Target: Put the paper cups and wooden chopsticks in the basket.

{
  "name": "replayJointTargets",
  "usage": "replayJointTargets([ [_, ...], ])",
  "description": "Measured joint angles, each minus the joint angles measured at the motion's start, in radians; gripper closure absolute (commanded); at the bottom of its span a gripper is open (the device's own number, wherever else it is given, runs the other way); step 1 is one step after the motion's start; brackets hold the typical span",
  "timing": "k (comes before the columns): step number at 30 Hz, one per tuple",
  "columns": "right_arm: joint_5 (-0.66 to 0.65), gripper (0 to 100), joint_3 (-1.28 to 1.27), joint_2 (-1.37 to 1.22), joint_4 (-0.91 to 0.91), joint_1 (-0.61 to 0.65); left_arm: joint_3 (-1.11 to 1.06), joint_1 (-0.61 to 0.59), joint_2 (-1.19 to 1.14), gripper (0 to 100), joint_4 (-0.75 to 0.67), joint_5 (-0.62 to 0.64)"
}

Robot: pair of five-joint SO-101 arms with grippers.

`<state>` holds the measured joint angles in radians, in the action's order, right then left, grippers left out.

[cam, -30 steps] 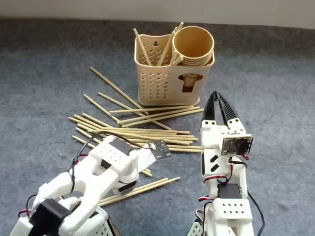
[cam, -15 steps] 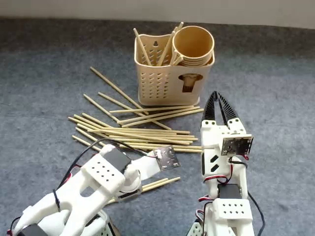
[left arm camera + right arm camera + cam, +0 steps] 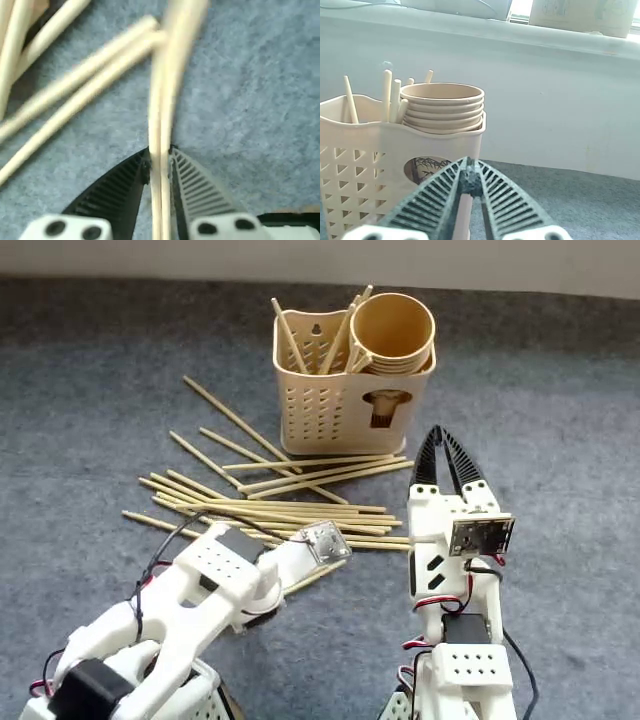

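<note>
High view: basket (image 3: pixel 345 405) stands at far side of the grey surface (image 3: pixel 560 420), w/ stacked paper cups (image 3: pixel 393 332) in the compartment on the view's right and a few sticks upright in the other. Loose chopsticks (image 3: pixel 270 508) lie fanned on the surface btwn basket and arms. Left arm (image 3: pixel 215 575) is bent low over the pile's near edge. Right claw (image 3: pixel 440 435) sits just in front of the basket, tips pressed together, nothing in it. Left wrist view: left claw (image 3: pixel 160 152) pinches a held pair (image 3: pixel 165 95) of sticks side by side, w/ a long stretch poking out ahead of the tips over bare surface and other loose sticks lying just beside. Risk, imo: two sticks in one narrow pinch can scissor, or one can slide out on the lift. The long free end could also snag the pile or clip the basket's rim and tip it. Right wrist view: basket and cups straight ahead of the closed-up right claw, apart from its tips.
</note>
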<state>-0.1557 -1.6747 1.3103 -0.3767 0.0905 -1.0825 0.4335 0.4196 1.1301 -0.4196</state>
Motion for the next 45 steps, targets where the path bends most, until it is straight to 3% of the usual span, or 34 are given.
replayJointTargets([
  [4,0.0,99.3,0.0,0.0,0.0,0.0,0.052,-0.023,-0.003,99,0.011,0.002],
  [17,0.0,99.3,0.0,0.0,0.0,0.0,0.365,-0.025,-0.003,99,0.316,0.002],
  [29,0.0,99.3,0.0,0.0,0.0,-0.043,0.795,-0.025,-0.005,99,0.526,0.003],
  [33,0.0,99.3,0.0,0.0,0.0,-0.043,0.928,-0.025,-0.005,99,0.545,0.012],
  [45,0.0,99.3,0.0,0.0,0.0,-0.043,1.393,-0.025,-0.005,99,0.502,0.23],
])
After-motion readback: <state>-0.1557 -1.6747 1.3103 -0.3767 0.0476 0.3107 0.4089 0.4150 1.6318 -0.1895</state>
